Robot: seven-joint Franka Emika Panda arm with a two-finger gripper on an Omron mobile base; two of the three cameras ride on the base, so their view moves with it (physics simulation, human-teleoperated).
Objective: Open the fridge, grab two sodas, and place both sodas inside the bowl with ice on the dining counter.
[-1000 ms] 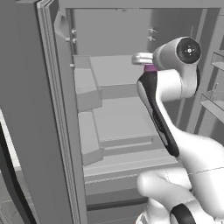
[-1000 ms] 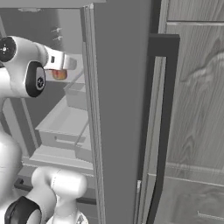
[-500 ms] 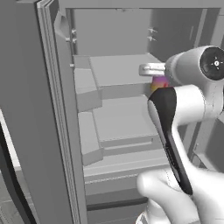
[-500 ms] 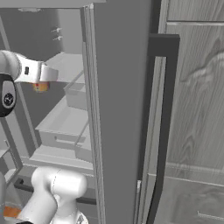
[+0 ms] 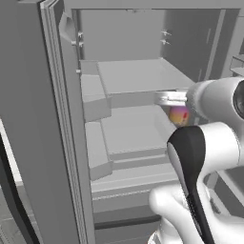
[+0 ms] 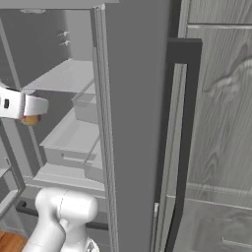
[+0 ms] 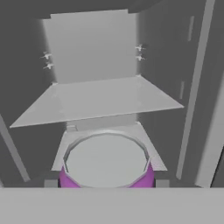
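**Q:** Grey cabinet first: what is the status of the fridge (image 5: pixel 133 95)?

**A:** Its doors stand open. The left door (image 5: pixel 33 124) and the right door (image 6: pixel 133 123) both swing outward, exposing bare grey shelves (image 5: pixel 136 76) and door bins (image 5: pixel 95 100). That step reads as done.

**Q:** And the arm?

**A:** The white arm (image 5: pixel 209 157) rises from the base, bends at a dark elbow joint, and extends the wrist roughly level, in front of the shelves at mid height.

**Q:** What about the gripper (image 5: pixel 171 99)?

**A:** It is clamped on a soda can (image 7: pixel 106 166). The hand view looks down on the can's silver lid and purple rim, tight against the camera. In the left base view the can's orange-yellow lower body (image 5: pixel 179 115) hangs below the fingers, clear of the shelf.

**Q:** What remains?

**A:** By judgement, only the last part of the task: carrying this can to the bowl on the dining counter.
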